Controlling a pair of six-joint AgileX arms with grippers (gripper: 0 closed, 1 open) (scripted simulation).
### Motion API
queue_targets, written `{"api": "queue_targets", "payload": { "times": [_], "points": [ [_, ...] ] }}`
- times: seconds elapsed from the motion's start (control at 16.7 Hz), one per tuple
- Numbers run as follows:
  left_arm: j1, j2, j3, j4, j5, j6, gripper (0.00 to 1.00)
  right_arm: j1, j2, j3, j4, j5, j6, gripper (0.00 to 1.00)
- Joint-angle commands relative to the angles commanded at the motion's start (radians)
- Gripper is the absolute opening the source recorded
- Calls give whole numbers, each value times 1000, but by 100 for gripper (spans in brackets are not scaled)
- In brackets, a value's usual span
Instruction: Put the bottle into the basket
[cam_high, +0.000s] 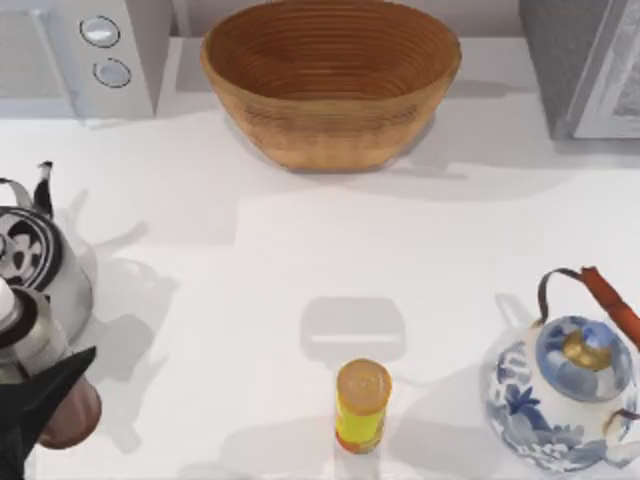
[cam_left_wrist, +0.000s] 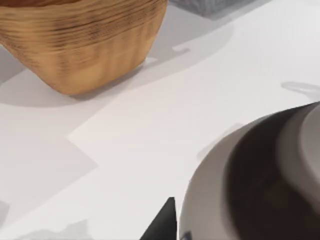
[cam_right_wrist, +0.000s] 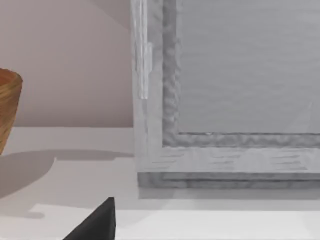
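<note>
The bottle (cam_high: 38, 345) is at the table's left edge, near the front, with a white cap, a grey label and a reddish-brown lower body. My left gripper (cam_high: 45, 398) reaches in from the front left corner and is shut on the bottle's lower part. In the left wrist view the bottle (cam_left_wrist: 260, 185) looms very close, with one black fingertip (cam_left_wrist: 162, 225) against its side. The wicker basket (cam_high: 330, 120) stands at the back centre, well away from the bottle, and the basket (cam_left_wrist: 85, 50) is also in the left wrist view. My right gripper (cam_right_wrist: 97, 225) is parked facing a grey appliance.
A silver and black kettle (cam_high: 35, 250) stands just behind the bottle. A yellow container with an orange lid (cam_high: 362, 405) stands at front centre, and a blue and white teapot (cam_high: 565, 395) at front right. A white appliance (cam_high: 90, 50) fills the back left corner and a grey appliance (cam_high: 585, 65) the back right corner.
</note>
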Motion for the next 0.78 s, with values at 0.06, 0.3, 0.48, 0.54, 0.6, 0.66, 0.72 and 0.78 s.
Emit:
{"api": "queue_targets", "payload": {
  "times": [0.06,0.3,0.48,0.54,0.6,0.66,0.72,0.78],
  "points": [
    [-4,10,10,1,-10,-4,0,0,0,0,0,0,0,100],
    [-62,156,151,14,-150,-57,0,0,0,0,0,0,0,100],
    [-145,364,352,32,-344,-126,0,0,0,0,0,0,0,100],
    [-178,445,430,38,-418,-152,0,0,0,0,0,0,0,100],
    [-213,529,512,45,-496,-179,0,0,0,0,0,0,0,100],
    [-251,617,596,52,-575,-208,0,0,0,0,0,0,0,100],
    [-291,706,683,60,-656,-239,0,0,0,0,0,0,0,100],
    [-333,797,772,69,-738,-271,0,0,0,0,0,0,0,100]
  ]
}}
